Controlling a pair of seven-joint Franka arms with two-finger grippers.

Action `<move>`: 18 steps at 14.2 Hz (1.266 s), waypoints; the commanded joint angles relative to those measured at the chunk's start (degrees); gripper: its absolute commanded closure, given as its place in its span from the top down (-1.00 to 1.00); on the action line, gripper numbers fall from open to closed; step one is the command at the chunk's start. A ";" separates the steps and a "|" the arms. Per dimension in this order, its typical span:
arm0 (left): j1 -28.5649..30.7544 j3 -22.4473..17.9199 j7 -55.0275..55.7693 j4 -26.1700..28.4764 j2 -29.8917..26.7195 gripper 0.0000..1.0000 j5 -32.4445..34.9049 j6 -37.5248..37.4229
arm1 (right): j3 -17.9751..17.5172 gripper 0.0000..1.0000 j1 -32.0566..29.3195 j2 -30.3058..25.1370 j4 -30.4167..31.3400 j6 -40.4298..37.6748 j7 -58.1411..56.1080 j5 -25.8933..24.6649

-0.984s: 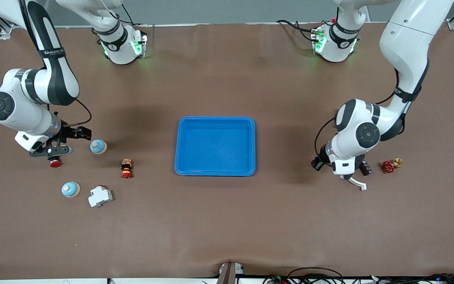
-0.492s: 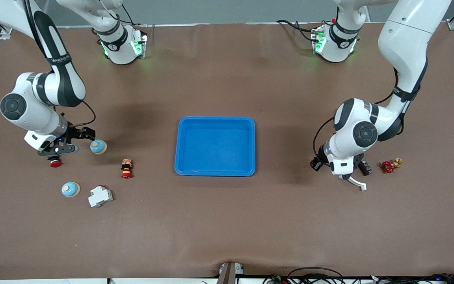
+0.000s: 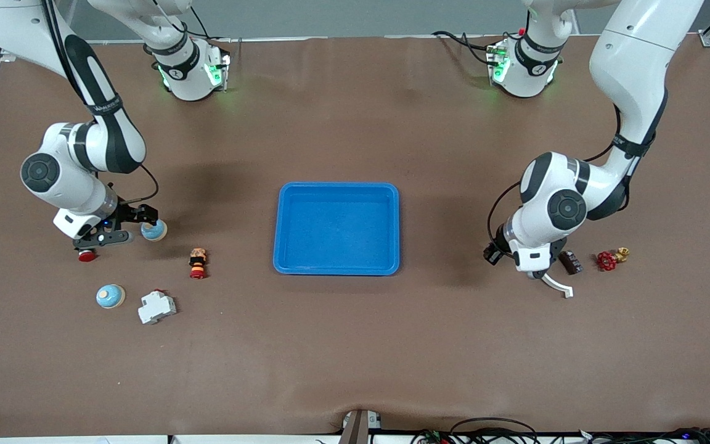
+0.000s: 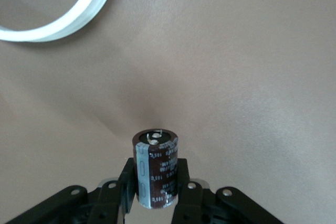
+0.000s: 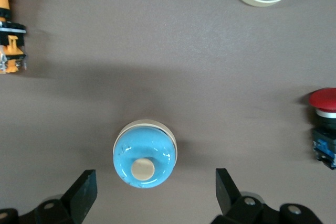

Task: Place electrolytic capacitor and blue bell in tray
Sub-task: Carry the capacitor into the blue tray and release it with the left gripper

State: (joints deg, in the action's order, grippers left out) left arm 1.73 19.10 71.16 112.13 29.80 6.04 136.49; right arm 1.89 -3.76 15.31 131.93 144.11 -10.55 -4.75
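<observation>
The bright-blue tray [image 3: 337, 186] lies at the table's middle with nothing in it. A dark brown electrolytic capacitor [image 4: 156, 165] with a grey stripe stands between the fingers of my left gripper [image 4: 155, 183], which is shut on it just above the table. In the front view that left gripper [image 3: 537, 269] is toward the left arm's end, and its hand hides the capacitor. A blue bell [image 3: 154, 230] with a cream knob sits toward the right arm's end. My right gripper [image 5: 155, 191] is open right above this blue bell [image 5: 144, 154], one finger on either side, not touching it.
A second blue bell [image 3: 110, 296], a white breaker [image 3: 156, 306], a red button [image 3: 87, 255] and a red-yellow switch [image 3: 198, 263] lie around the right gripper [image 3: 132, 226]. By the left gripper lie a white curved strip [image 3: 559, 286], a dark brown part [image 3: 571, 262] and a red valve [image 3: 607, 261].
The right arm has swung toward the tray's side, bringing its open gripper up to the blue bell. The left gripper has hardly moved.
</observation>
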 commanded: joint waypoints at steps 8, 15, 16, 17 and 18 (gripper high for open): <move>-12.26 0.14 17.59 -7.80 1.40 -1.00 0.82 -0.70 | -0.49 1.00 -0.37 1.30 2.28 3.36 0.01 -1.23; -24.21 0.14 28.05 -10.00 4.47 -1.00 0.90 2.02 | -0.58 1.00 0.07 2.17 4.13 5.91 0.01 -1.23; -25.45 0.14 29.54 -10.09 5.26 -1.00 0.90 2.90 | -0.58 1.00 0.07 2.52 4.04 6.44 0.01 -1.23; -26.68 0.14 30.78 -10.09 5.71 -1.00 0.99 3.69 | -0.58 1.00 0.15 3.14 4.04 7.57 0.01 -1.23; -27.65 0.14 31.40 -10.09 6.23 -1.00 0.82 4.31 | -0.58 1.00 0.15 3.75 4.04 8.72 0.01 -1.23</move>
State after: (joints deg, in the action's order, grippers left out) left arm -24.15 19.51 100.34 103.54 34.36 6.04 139.72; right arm 1.42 -3.52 17.93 135.45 150.30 -10.59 -4.75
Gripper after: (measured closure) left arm 0.656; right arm 0.000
